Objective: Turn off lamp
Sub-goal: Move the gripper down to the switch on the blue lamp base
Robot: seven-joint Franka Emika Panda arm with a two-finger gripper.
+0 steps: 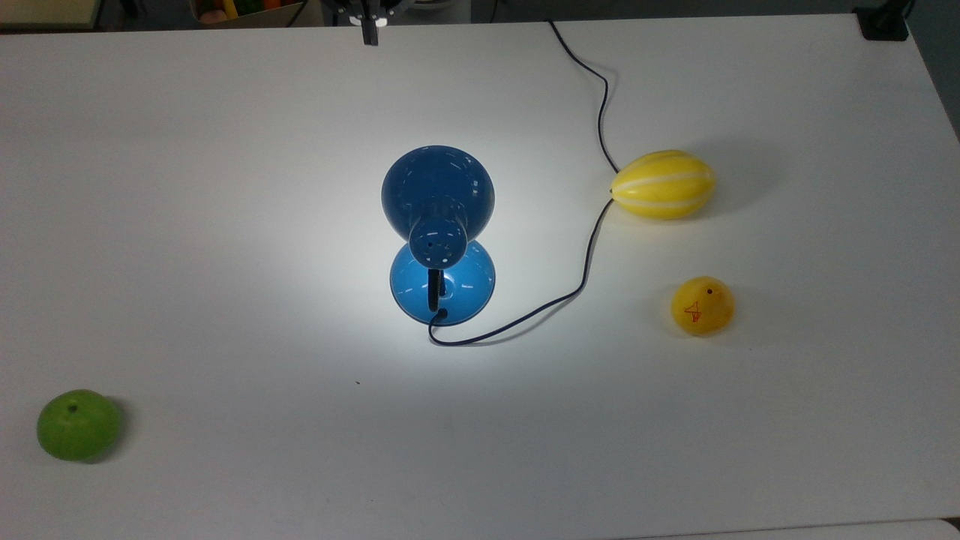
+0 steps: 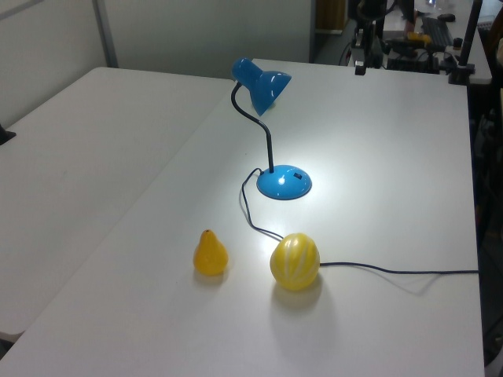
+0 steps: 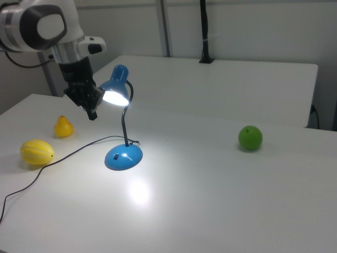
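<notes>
The blue lamp (image 1: 437, 187) stands mid-table with its shade over the round base (image 1: 442, 289). It is lit and throws a bright pool on the white table. Its dark cord (image 1: 592, 247) runs from the base off the top view's far edge. The left view has the lamp (image 2: 263, 85) in the middle, and the right view has the lamp (image 3: 117, 87) with a glowing shade. My gripper (image 1: 368, 30) hangs at the table's far edge, well apart from the lamp. In the right view the gripper (image 3: 91, 112) is just left of the shade, fingers together and holding nothing. The gripper (image 2: 359, 66) is above the far table edge.
A yellow striped melon (image 1: 662, 184) lies against the cord at the top view's right. A yellow pear (image 1: 703, 305) sits nearer the front. A green apple (image 1: 78, 424) rests at the front left corner. The white table (image 1: 225, 150) is bare around the lamp.
</notes>
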